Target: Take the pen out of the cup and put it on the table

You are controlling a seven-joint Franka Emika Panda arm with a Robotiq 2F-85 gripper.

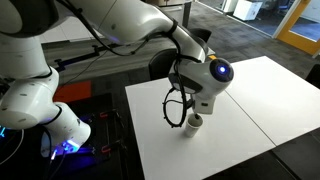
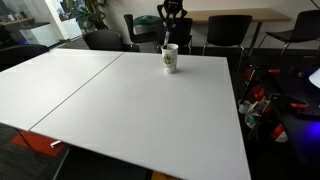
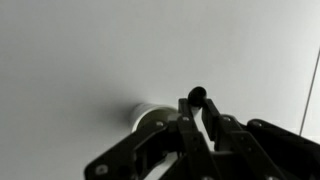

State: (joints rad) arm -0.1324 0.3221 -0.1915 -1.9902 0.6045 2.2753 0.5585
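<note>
The gripper (image 3: 198, 110) is held directly above the cup (image 2: 171, 61), its fingers drawn almost together onto the upper end of the pen (image 3: 197, 96). The cup is stood upright on the table (image 2: 120, 110), beside the seam and toward one edge.

You are not getting any text, number, brand or sign that can be read in these views. The cup (image 2: 171, 60) is showing a faint coloured mark on its side in an exterior view, but it is coming through too small and blurred for you to make out as letters or a logo.
</note>
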